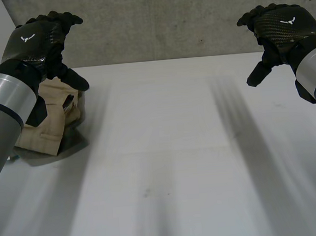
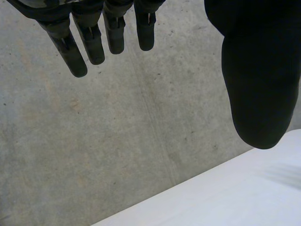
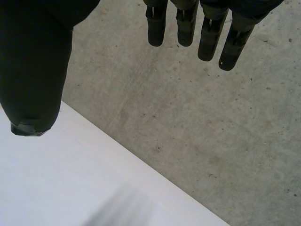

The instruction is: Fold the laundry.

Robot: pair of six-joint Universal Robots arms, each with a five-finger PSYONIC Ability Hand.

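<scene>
light bright, soft | table [image 1: 182, 149] brightest | laundry [image 1: 50, 124] shadowed along near edge

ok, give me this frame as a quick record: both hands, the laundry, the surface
left hand: open, raised above the table, holding nothing
right hand: open, raised above the table, holding nothing
garment: beige, compact pile that looks folded, on the table's left side, partly hidden by the left arm, held by neither hand
table: white
wall: grey concrete, behind the table
</scene>
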